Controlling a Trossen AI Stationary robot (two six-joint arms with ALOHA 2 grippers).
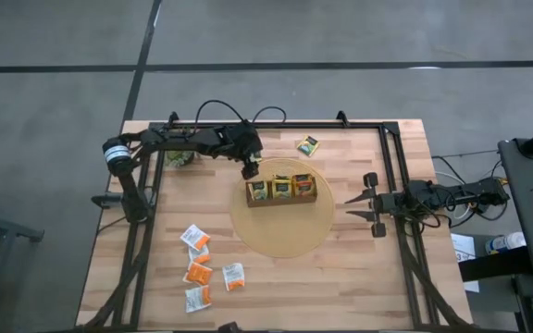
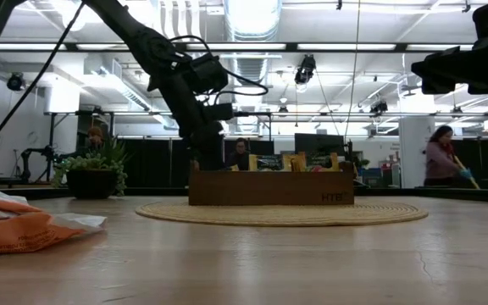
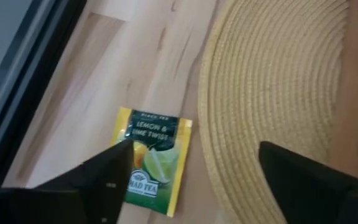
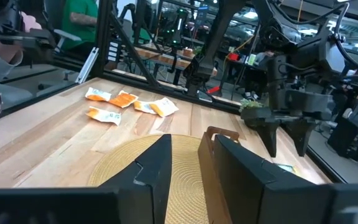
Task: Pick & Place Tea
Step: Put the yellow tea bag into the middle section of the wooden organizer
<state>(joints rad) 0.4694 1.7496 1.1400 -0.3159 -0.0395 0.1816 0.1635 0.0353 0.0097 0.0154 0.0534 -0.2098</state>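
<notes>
Left pincer: I see my left pincer [image 1: 249, 167] spread wide and empty, hanging just beyond the far-left corner of the wooden tray [image 1: 282, 200].
Tea in tray: yellow-and-dark and orange-red sachets [image 1: 282, 188] stand upright in the tray's compartments, just beside that pincer.
Loose sachet: through the left wrist view, a yellow lemon-lime sachet [image 3: 151, 158] lies flat on the wood beside the woven mat [image 3: 272, 93], partly behind one of my fingers [image 3: 98, 180].
Other tea: one more yellow sachet [image 1: 307, 144] lies near the far edge; the orange and white sachets [image 1: 206, 268] lie close together on the left front of the tabletop [image 1: 387, 268].
Right pincer: my right pincer [image 1: 368, 202] waits off the mat's right side, fingers slightly parted, holding nothing.
Surface: the tray sits on the round mat; a potted plant [image 2: 91, 169] stands at the far left.
Room: a person [image 2: 441, 158] stands beyond the tabletop.
</notes>
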